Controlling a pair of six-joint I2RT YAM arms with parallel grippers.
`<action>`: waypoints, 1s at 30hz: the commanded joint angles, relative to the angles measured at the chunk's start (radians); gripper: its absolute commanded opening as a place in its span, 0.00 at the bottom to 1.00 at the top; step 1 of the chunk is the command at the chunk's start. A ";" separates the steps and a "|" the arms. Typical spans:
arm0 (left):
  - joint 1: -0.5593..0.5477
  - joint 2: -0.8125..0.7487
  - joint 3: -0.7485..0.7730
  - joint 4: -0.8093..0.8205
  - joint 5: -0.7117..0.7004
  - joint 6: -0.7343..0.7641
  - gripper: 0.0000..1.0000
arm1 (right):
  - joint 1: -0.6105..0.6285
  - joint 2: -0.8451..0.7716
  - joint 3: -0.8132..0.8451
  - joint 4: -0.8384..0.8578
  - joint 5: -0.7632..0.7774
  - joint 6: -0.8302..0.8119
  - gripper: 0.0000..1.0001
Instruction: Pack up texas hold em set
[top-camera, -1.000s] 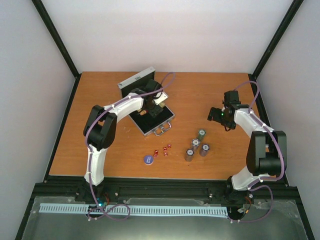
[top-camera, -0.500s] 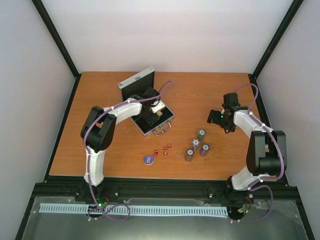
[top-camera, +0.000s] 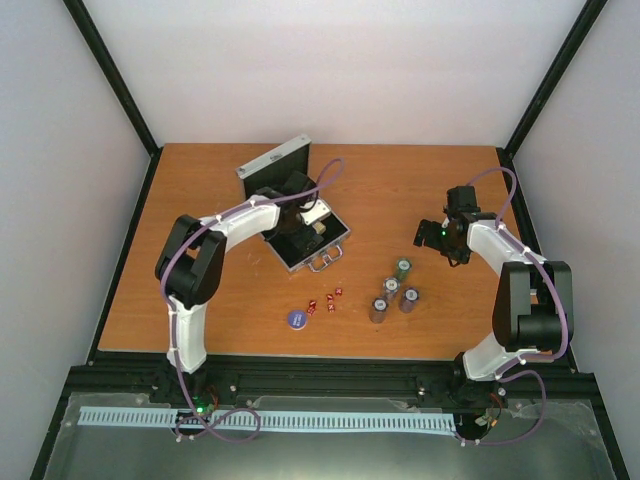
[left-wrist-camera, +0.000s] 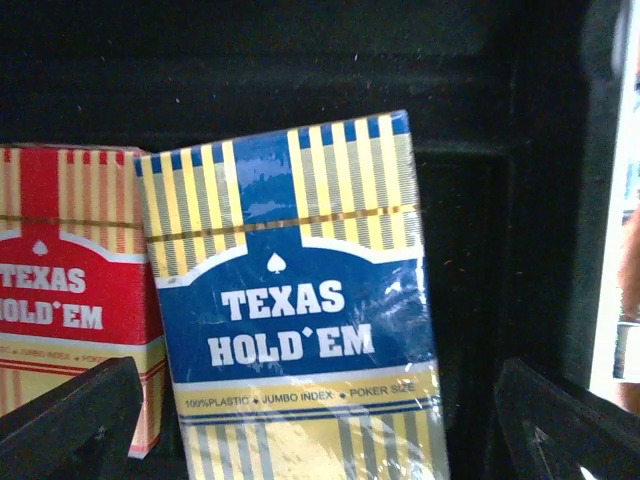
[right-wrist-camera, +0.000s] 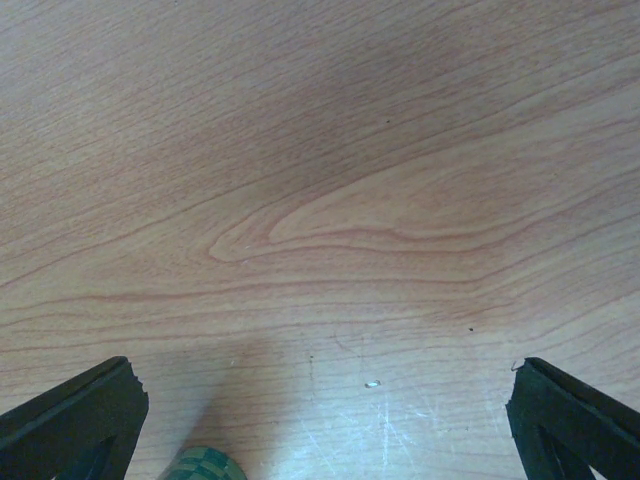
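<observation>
The silver case (top-camera: 338, 232) lies open on the table, its lid (top-camera: 272, 160) standing behind it. My left gripper (top-camera: 303, 228) hangs low over the black lining (left-wrist-camera: 300, 60), open. The blue-yellow card box (left-wrist-camera: 300, 300) lies between its fingers (left-wrist-camera: 70, 420), touching neither, slightly tilted beside the red card box (left-wrist-camera: 70, 300). My right gripper (top-camera: 432, 232) is open over bare wood, just beyond the grey chip stacks (top-camera: 392, 290). One stack's green top (right-wrist-camera: 205, 467) shows at the bottom edge of the right wrist view. Red dice (top-camera: 325, 300) and a blue disc (top-camera: 296, 318) lie in front of the case.
The case's handle (top-camera: 322, 262) points toward the dice. The wooden table (top-camera: 200, 200) is bounded by a black frame and white walls on three sides.
My left gripper has sunk into the case with the blue-yellow card box and opened, letting it go. The right arm has not moved.
</observation>
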 joint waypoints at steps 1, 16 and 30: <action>0.002 -0.057 0.027 -0.037 0.011 0.016 1.00 | -0.007 0.008 0.006 0.015 -0.004 0.003 1.00; 0.021 0.072 0.230 0.010 0.068 -0.108 1.00 | -0.006 0.040 0.020 0.020 -0.002 0.005 1.00; 0.051 0.193 0.353 -0.041 0.173 -0.198 0.99 | -0.007 0.073 0.028 0.023 0.006 0.003 1.00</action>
